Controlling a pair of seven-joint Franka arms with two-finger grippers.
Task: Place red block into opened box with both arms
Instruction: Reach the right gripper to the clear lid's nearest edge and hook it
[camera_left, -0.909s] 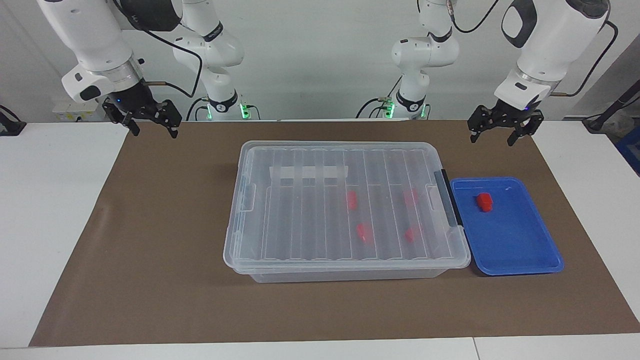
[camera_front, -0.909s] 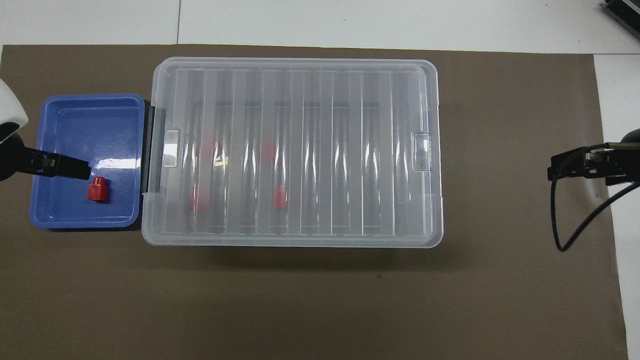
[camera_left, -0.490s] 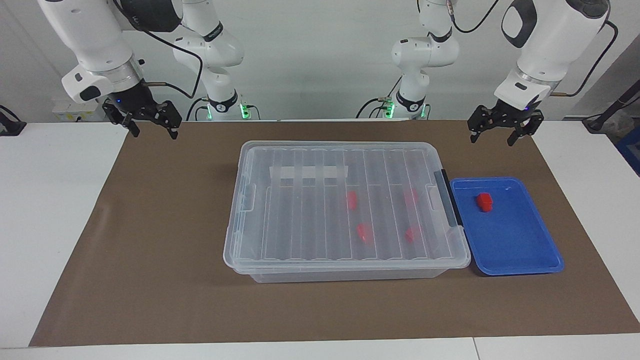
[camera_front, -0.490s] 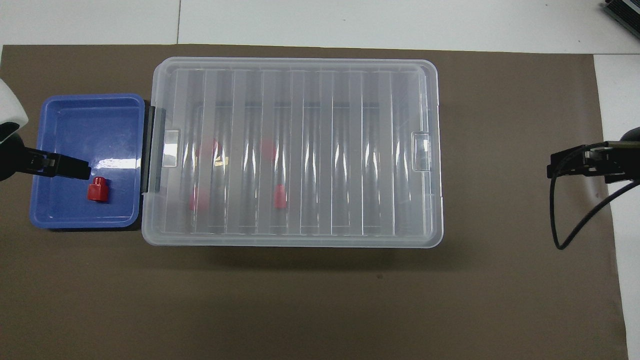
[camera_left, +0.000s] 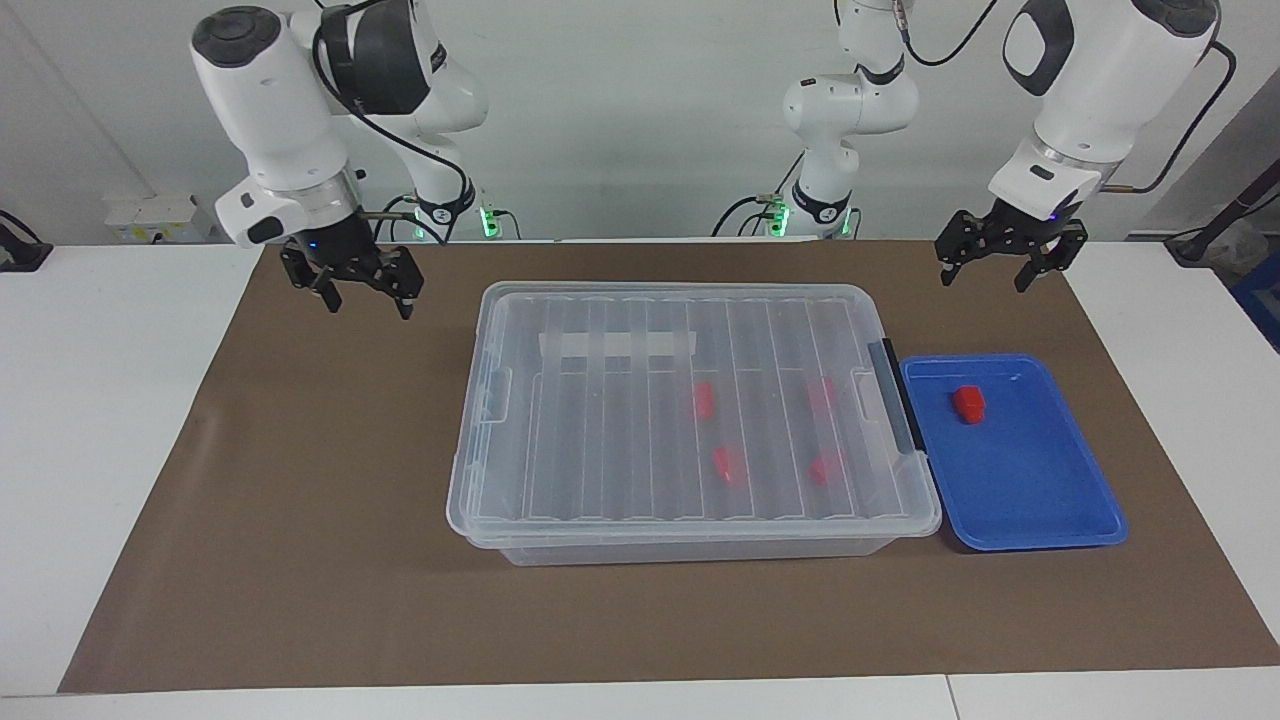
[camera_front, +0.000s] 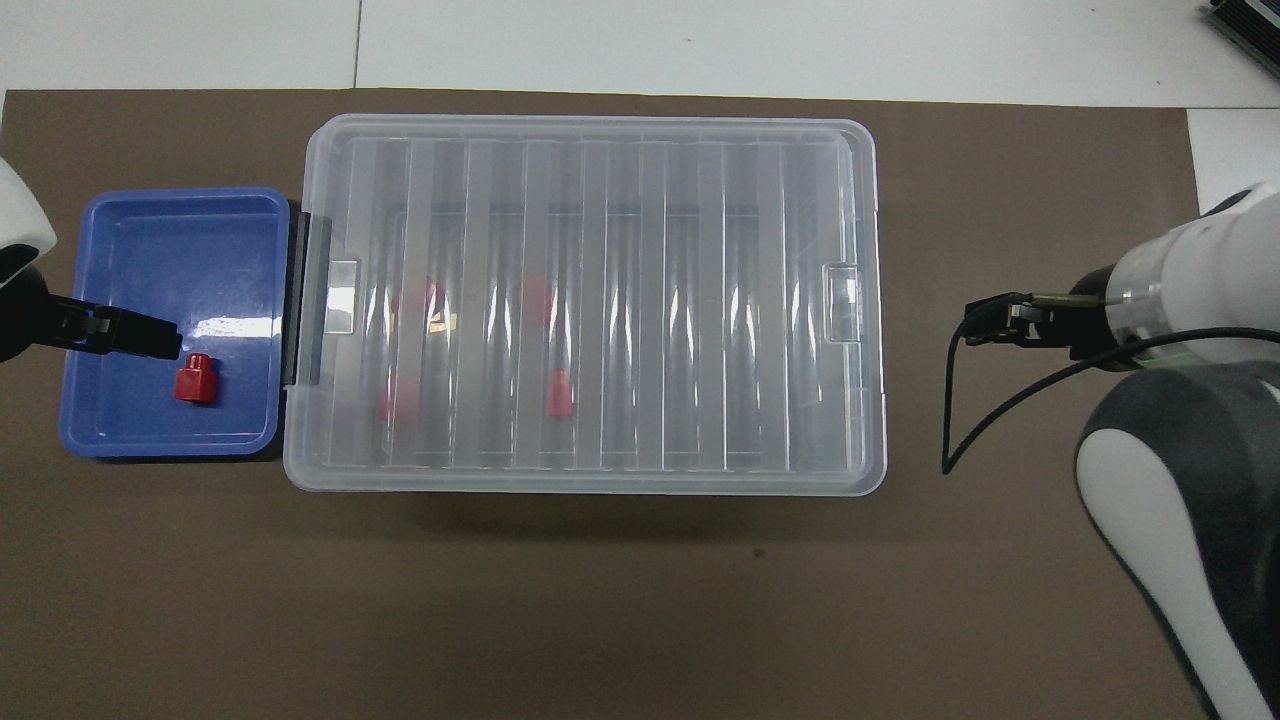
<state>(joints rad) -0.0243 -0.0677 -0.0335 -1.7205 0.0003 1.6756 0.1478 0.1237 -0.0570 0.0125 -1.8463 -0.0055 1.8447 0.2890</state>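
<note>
— What has changed since a moment ago?

— The right gripper (camera_left: 363, 294) has swung in toward the box (camera_left: 690, 420) from the right arm's end of the table. It hangs over the brown mat (camera_left: 300, 480), just off the box's end, fingers apart, holding nothing.

— And the left one?

— The left gripper (camera_left: 1006, 266) waits where it was, in the air over the blue tray off the box's other end. Its fingers are apart too, and empty.

— Where is the red block?

— The red block (camera_left: 968, 402) lies alone in the blue tray, in the part of it nearer the robots. The tray sits right beside the box's black handle (camera_left: 897, 408).

— The box itself?

— Its ribbed clear lid (camera_left: 620, 330) is on. Four red pieces (camera_left: 705, 399) show through it, in the half toward the tray.
</note>
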